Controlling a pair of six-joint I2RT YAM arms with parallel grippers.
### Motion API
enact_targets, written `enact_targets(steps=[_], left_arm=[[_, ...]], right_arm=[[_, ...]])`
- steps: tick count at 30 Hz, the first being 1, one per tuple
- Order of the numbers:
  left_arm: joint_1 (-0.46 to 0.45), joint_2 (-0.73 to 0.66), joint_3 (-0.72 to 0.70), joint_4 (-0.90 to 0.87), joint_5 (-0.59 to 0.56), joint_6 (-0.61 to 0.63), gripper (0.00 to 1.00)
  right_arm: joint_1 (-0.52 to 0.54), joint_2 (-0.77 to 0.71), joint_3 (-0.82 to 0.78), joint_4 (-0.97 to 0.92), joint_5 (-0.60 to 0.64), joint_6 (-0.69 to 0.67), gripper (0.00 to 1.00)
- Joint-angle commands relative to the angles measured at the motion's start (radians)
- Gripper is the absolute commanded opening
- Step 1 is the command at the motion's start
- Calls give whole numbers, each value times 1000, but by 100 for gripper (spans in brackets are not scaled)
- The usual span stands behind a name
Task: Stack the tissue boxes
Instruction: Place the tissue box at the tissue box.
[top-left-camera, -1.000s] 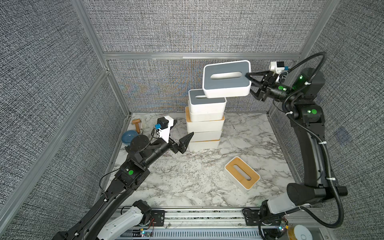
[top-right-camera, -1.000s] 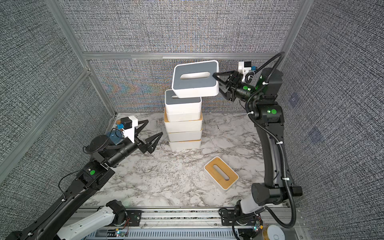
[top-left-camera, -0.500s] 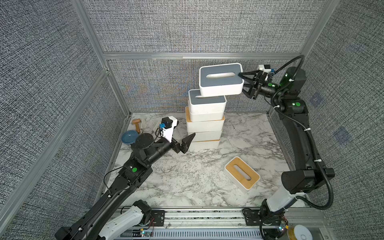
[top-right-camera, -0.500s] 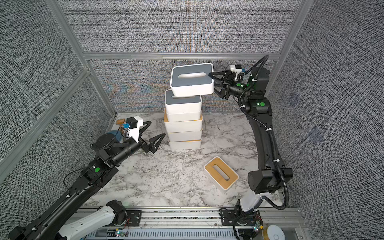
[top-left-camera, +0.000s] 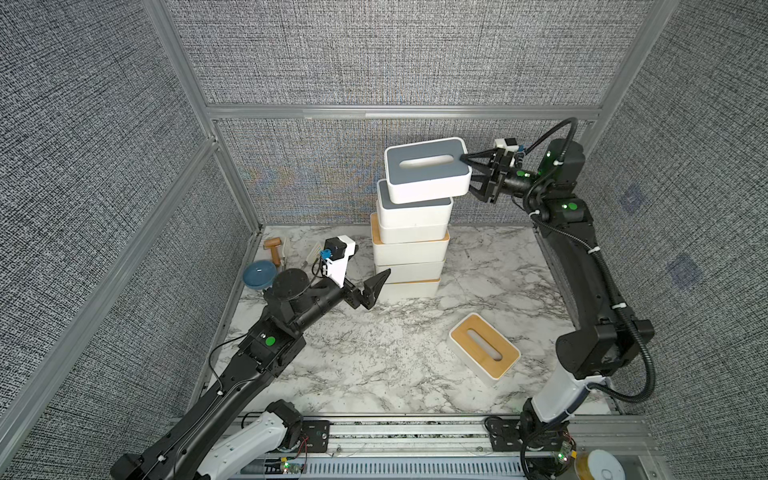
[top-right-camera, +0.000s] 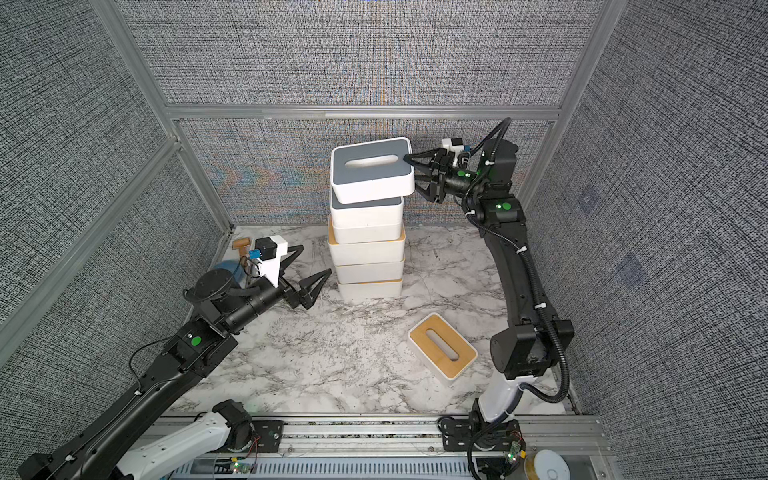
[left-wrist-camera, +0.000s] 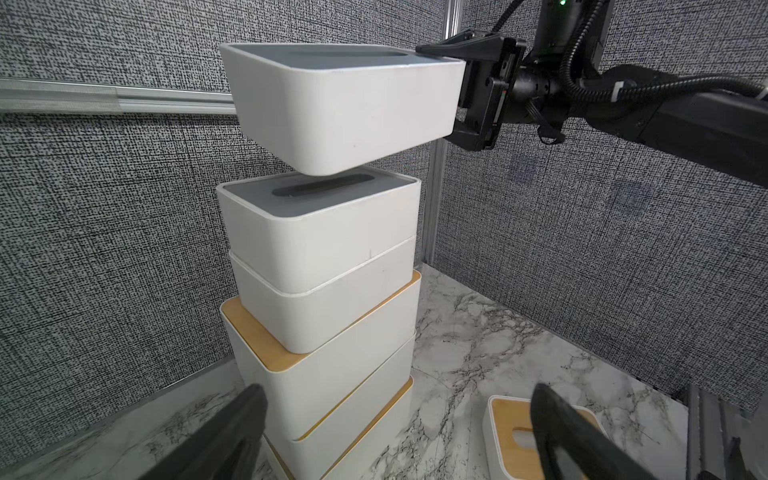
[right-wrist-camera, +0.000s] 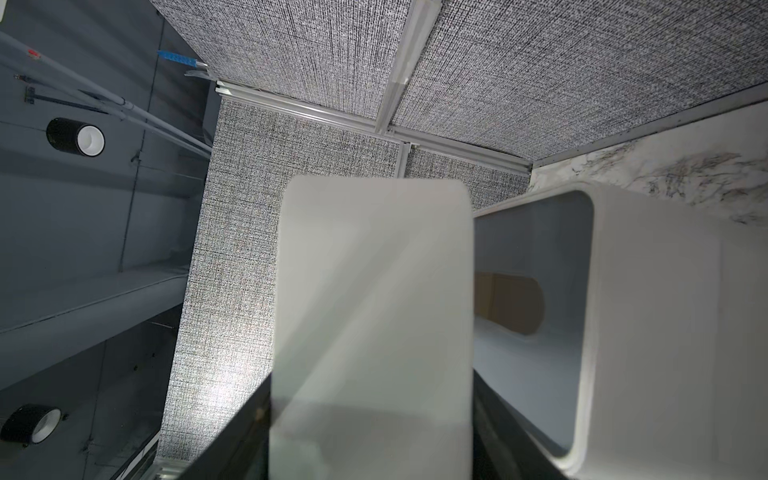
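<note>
The right arm (top-left-camera: 582, 266) rises from its base and bends level at the top. Its gripper (top-left-camera: 467, 174) is clamped on the short end of a raised box (top-left-camera: 428, 183), one finger on top and one beneath. The left arm (top-left-camera: 257, 353) stretches high and forward, and its gripper (top-right-camera: 313, 261) is spread wide and holds nothing.

Readable text: none in any view.
Grey-lidded tissue box (top-left-camera: 428, 170): lid and sides plain, no lettering.
Stacked tissue boxes (top-left-camera: 409, 249): plain white sides, no lettering.
Side wall panel (top-left-camera: 631, 199): 2 faint bluish square marks, too blurred to read.
</note>
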Motion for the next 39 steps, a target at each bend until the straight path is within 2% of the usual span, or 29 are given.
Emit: enact_targets(steps=[1, 22, 39], left_arm=[[0, 3, -2, 54, 13, 2, 99], [1, 12, -7, 66, 15, 0, 99], [1, 29, 1, 74, 17, 7, 99]], right_arm=[[1, 3, -4, 70, -20, 12, 49], [10, 41, -22, 48, -28, -9, 54], [11, 82, 40, -63, -34, -85, 76]])
